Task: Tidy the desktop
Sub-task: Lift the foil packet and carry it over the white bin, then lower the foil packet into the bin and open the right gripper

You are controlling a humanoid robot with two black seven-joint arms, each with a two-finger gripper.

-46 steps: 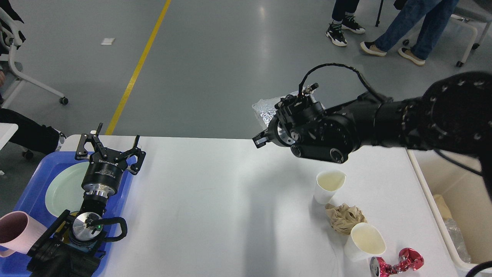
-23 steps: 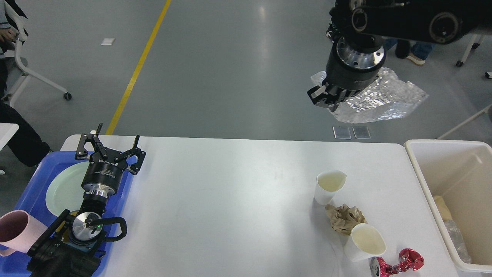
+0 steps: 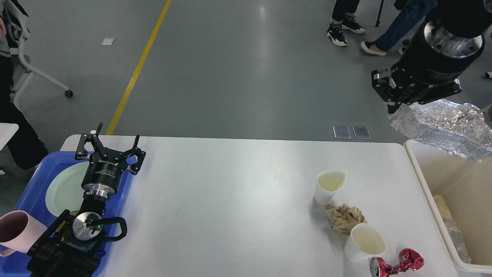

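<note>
The right pincer [image 3: 399, 100] gripped a crinkly, light, flimsy silver foil wrapper [image 3: 442, 125] by its edge above the cream bin [image 3: 423, 181]; the left pincer [image 3: 109, 148] gaped empty beside the white bench [image 3: 230, 200].

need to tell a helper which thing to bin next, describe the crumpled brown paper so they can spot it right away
Start at the white desktop and look to its right part, near the cream bin. Two white paper cups stand there, a farther one and a nearer one; the crumpled brown paper lies between them. It is the only tan, wrinkled wad, unlike the smooth cups and the shiny red crushed can.
</note>
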